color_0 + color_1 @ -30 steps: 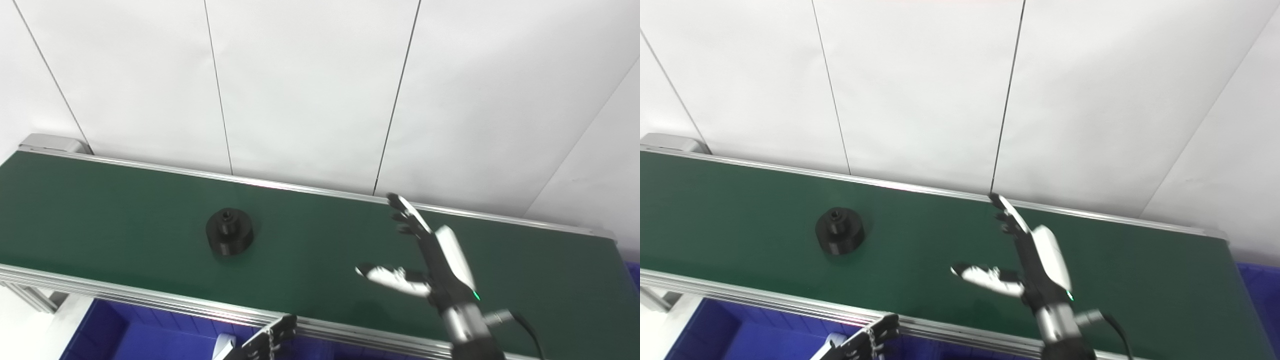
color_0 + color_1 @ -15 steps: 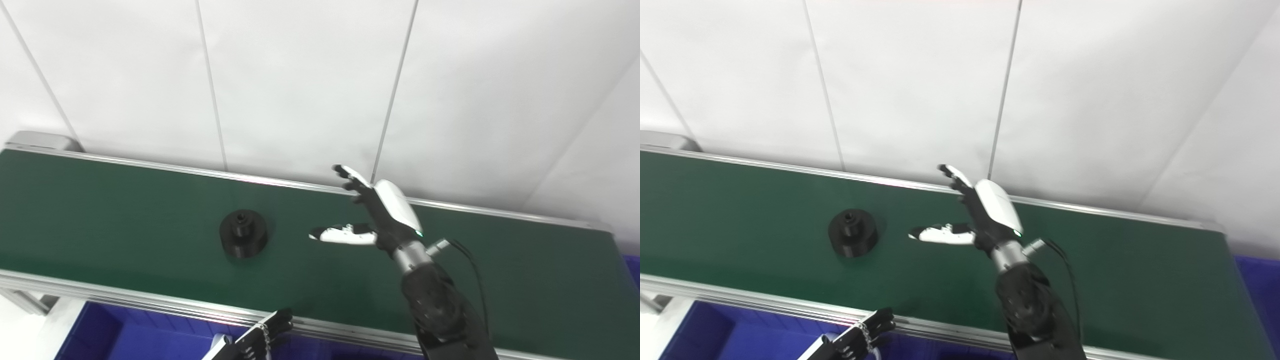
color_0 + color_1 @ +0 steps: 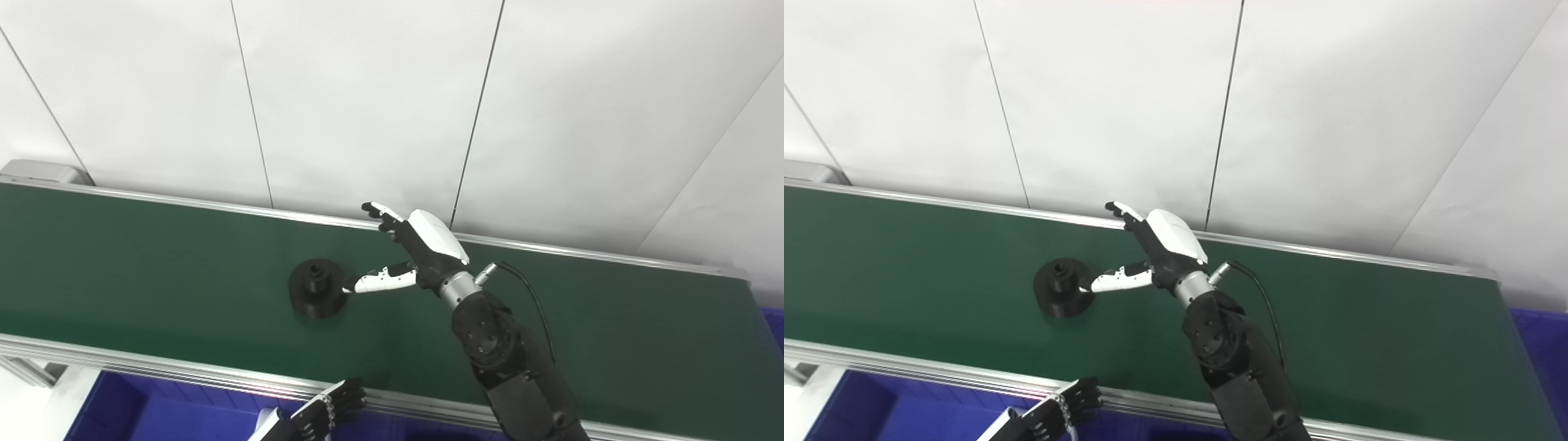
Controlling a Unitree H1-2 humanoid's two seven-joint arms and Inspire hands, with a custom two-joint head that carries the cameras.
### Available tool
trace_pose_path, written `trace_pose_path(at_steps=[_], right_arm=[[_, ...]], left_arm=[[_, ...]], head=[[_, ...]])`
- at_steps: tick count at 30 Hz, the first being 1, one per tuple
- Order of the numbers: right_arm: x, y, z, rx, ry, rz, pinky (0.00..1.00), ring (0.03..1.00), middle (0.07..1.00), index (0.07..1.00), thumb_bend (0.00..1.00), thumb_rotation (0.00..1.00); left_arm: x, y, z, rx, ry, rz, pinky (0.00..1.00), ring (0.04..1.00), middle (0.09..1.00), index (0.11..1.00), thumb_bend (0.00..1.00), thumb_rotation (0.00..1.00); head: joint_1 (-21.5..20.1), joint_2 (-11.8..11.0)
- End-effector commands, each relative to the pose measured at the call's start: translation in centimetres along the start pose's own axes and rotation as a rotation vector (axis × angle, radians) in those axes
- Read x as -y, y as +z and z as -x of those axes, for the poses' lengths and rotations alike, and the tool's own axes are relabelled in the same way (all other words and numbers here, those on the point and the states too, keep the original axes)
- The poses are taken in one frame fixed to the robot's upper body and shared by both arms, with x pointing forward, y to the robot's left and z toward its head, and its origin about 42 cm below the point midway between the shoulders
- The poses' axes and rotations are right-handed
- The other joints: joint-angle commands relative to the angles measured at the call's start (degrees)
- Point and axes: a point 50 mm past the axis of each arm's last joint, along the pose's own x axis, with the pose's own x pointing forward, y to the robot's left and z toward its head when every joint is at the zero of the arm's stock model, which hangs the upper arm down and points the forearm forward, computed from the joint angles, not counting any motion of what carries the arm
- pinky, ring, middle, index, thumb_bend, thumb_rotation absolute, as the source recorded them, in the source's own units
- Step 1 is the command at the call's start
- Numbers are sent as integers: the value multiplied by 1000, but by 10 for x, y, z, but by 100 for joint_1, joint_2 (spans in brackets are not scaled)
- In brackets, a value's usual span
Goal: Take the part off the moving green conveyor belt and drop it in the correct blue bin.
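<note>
A black round part (image 3: 316, 296) with a raised hub sits on the green conveyor belt (image 3: 153, 269), left of centre. My right hand (image 3: 409, 254) is open above the belt just right of the part, thumb tip at the part's right edge, fingers spread toward the far rail. In the right eye view the part (image 3: 1062, 295) and the right hand (image 3: 1154, 254) stand the same way. My left hand (image 3: 327, 409) is low at the bottom edge, in front of the belt's near rail, fingers curled; I cannot tell whether it is open or shut.
Blue bins lie below the belt's near rail at the bottom left (image 3: 135, 410) and at the right edge (image 3: 1543, 343). Aluminium rails (image 3: 184, 373) run along both belt edges. A white panelled wall (image 3: 367, 92) stands behind the belt.
My right hand has swept left and farther across the belt to the part's right side. The part has drifted to the right along the belt. The left hand stays low.
</note>
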Motion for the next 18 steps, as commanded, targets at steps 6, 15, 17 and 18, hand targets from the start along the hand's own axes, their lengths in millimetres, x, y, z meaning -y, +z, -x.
trace_pose_path(at_steps=[6, 15, 17, 18], right_arm=[[3, 32, -20, 45, 5, 47, 761, 878, 922, 926, 949, 461], [-27, 18, -26, 7, 81, 86, 821, 876, 905, 923, 962, 410], [-34, 9, -25, -7, 97, 97, 833, 877, 906, 918, 976, 367], [-37, 5, -24, -11, 111, 111, 835, 878, 907, 918, 977, 364]], left_arm=[[2, 11, 1, 43, -28, -50, 861, 891, 911, 907, 824, 522], [7, 16, 0, 45, -53, -74, 848, 884, 908, 903, 792, 532], [8, 17, -1, 48, -54, -73, 847, 883, 907, 903, 792, 529], [8, 17, -1, 49, -53, -73, 847, 883, 907, 903, 792, 529]], head=[[63, 33], [112, 81], [121, 101], [118, 102]])
